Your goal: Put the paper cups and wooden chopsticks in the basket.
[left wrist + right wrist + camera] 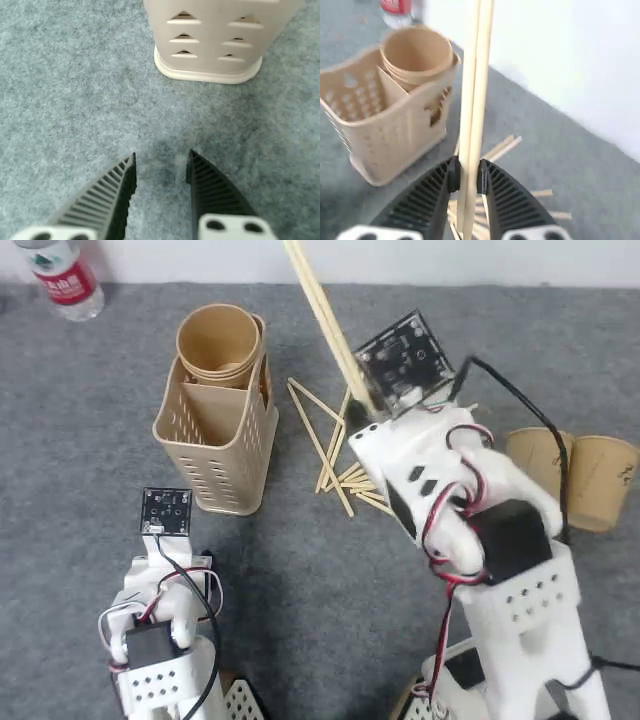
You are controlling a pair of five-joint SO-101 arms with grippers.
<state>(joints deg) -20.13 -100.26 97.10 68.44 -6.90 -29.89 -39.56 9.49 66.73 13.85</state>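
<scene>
A: Right gripper (468, 172)?
B: Clamped on a pair of chopsticks (482, 75), gripped low on their length. The sticks stand nearly upright over the carpet (300, 590), to the right of the basket (205, 455). Not in it yet.
A: Handling?
B: Light, stiff, thin, smooth wood. I'd guess they pivot or slip when held this near one end. A grip closer to the middle would steady them.
A: The rest?
B: Loose chopsticks (335, 455) lie scattered between the basket and the right arm (500, 570). Stacked cups (218, 340) sit in the basket's compartment farther from the arms. Two more cups (600, 480) are on the carpet at far right. They're paper, so light and crushable. Pinch one wall at the rim, gently.
A: Left gripper (162, 156)?
B: Jaws apart, holding nothing, hanging over the carpet just short of the basket's foot.
A: Hard to see?
B: The held sticks' tops run out of frame. The right arm covers part of the pile and one cup's edge. Can't tell how many cups are stacked.
</scene>
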